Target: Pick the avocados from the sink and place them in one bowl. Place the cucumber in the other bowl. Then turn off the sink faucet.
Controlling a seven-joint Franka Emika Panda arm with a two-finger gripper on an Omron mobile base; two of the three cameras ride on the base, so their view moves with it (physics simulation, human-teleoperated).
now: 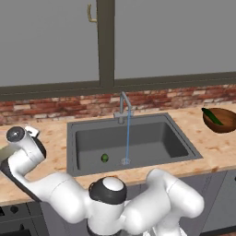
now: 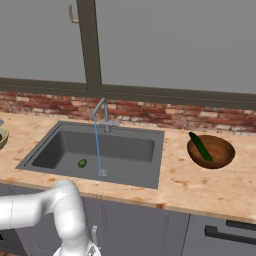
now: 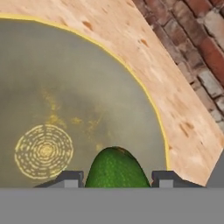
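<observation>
So the end effector [image 3: 116,181] is clamped on one avocado [image 3: 116,168], hanging over the olive bowl [image 3: 65,87] at the left of the hand view, presumably lined up for a drop inside. The other avocado [image 1: 105,158] sits on the sink [image 1: 87,143] floor, upper left of the drain. Cucumber [image 2: 200,146] is in the brown bowl [image 2: 220,150] on the worktop [image 2: 190,185] at right. Faucet [image 1: 123,107] is running; its stream looks like the only thing near that leftover fruit.

No readable text, labels or numbers appear anywhere.
</observation>
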